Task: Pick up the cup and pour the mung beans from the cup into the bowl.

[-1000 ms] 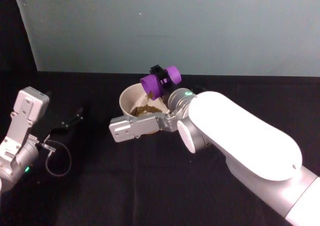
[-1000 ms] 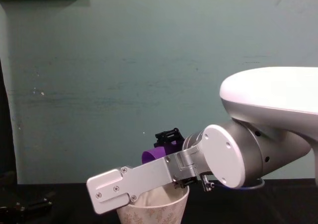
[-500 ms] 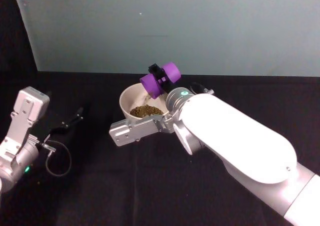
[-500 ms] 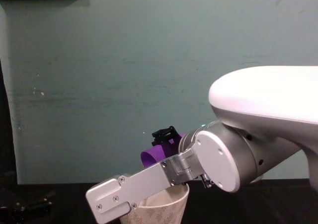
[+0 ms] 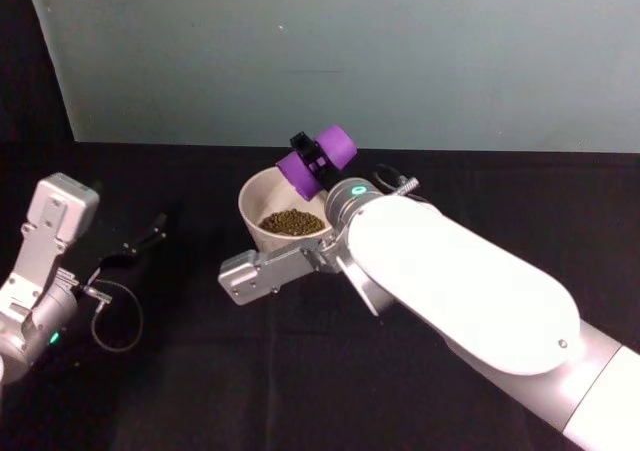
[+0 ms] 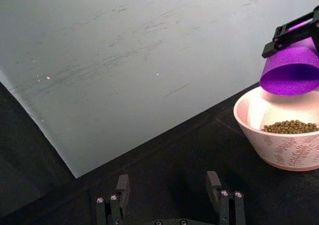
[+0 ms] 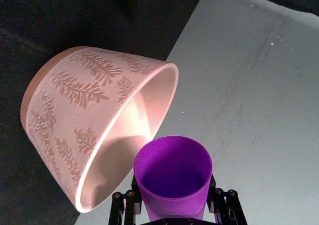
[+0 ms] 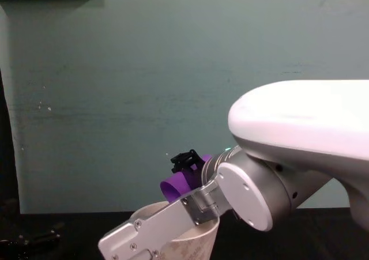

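The purple cup (image 5: 316,158) hangs tipped on its side over the far rim of the white leaf-patterned bowl (image 5: 254,193), mouth towards the bowl. My right gripper (image 5: 306,150) is shut on the cup. In the right wrist view the cup (image 7: 173,172) shows a bare purple inside, next to the bowl (image 7: 75,115). Mung beans (image 5: 292,221) lie heaped in the bowl. The left wrist view shows the cup (image 6: 291,70) above the bowl (image 6: 279,147) and beans (image 6: 291,127). In the chest view the cup (image 8: 177,183) sits above the bowl (image 8: 151,209). My left gripper (image 5: 150,238) rests open at the left.
My right arm's large white link (image 5: 460,281) and a grey bracket (image 5: 262,271) cover the table in front of and right of the bowl. A cable loop (image 5: 118,316) lies by the left arm. A teal wall panel (image 5: 350,51) closes off the back of the black table.
The right arm has rolled and drawn back a little, and the tipped cup has shifted slightly left over the bowl. The beans now lie in a settled heap. The left arm has not moved.
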